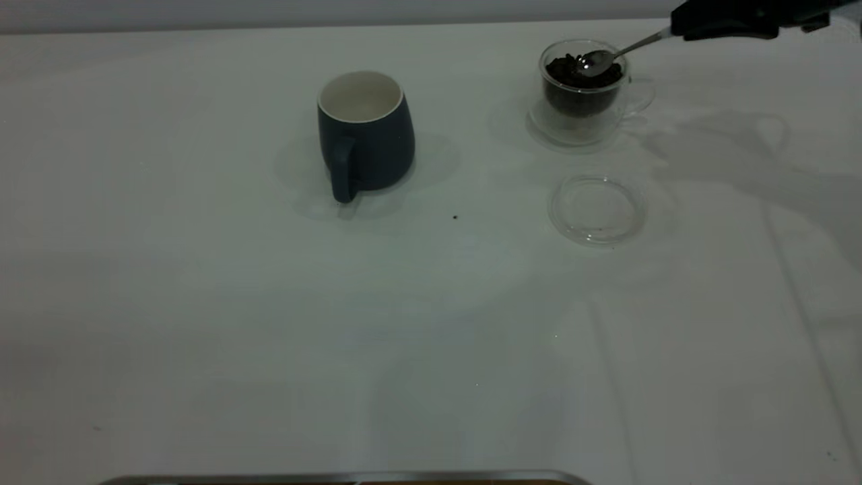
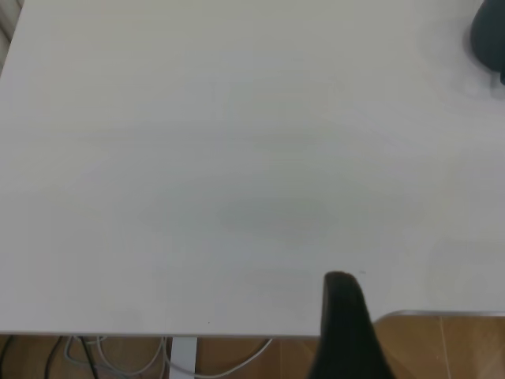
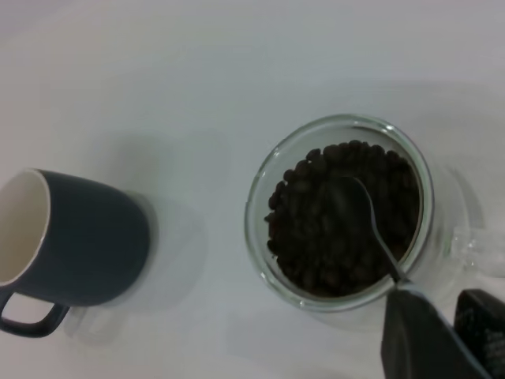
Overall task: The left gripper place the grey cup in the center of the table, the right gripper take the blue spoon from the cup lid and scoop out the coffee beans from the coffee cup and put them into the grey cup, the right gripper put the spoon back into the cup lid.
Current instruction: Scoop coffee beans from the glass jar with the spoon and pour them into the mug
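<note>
The grey cup [image 1: 367, 135] stands upright near the middle of the table [image 1: 202, 303], handle toward the camera, its cream inside empty; it also shows in the right wrist view [image 3: 87, 237] and the left wrist view [image 2: 489, 31]. The coffee cup [image 1: 584, 128] stands at the back right, full of coffee beans [image 1: 572, 84]. My right gripper [image 1: 680, 30] is shut on the blue spoon [image 1: 633, 47], whose bowl rests on the beans [image 3: 316, 237]. In the right wrist view the spoon [image 3: 379, 237] reaches from the gripper [image 3: 438, 324] into the cup [image 3: 260, 229]. The cup lid [image 1: 597, 209] lies empty. My left gripper [image 2: 347, 304] hovers at the table's edge.
A small dark speck [image 1: 455, 217] lies between the grey cup and the lid. A metal edge [image 1: 337, 478] runs along the near side. The left wrist view shows the table's edge with cables [image 2: 118, 355] and wooden floor beneath.
</note>
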`<state>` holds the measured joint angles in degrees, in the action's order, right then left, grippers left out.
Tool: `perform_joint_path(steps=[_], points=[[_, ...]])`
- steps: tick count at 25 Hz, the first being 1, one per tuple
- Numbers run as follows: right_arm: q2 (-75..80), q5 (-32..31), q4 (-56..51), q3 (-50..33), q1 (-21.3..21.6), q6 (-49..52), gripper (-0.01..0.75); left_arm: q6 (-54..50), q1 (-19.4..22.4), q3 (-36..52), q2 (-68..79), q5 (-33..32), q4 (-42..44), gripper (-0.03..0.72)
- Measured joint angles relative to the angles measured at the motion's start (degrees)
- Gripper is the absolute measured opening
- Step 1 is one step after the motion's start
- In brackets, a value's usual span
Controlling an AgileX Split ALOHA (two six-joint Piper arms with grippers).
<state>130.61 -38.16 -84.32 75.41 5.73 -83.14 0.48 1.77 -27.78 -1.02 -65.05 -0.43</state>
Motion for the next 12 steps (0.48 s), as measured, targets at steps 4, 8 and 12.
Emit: perform_joint_path(steps=[4, 8, 12], points=[[1.93, -0.92, -0.40, 1.32, 0.00, 0.81, 0.104, 0.00, 0.00, 0.00, 0.00, 0.00, 0.00, 0.567], [3.30, -2.61, -0.57, 1.39, 0.00, 3.10, 0.104, -0.06, 0.00, 0.00, 0.00, 0.00, 0.00, 0.567], [3.70, -4.69, -1.78, 1.39, 0.00, 6.09, 0.104, -0.18, 0.00, 0.00, 0.00, 0.00, 0.00, 0.567]])
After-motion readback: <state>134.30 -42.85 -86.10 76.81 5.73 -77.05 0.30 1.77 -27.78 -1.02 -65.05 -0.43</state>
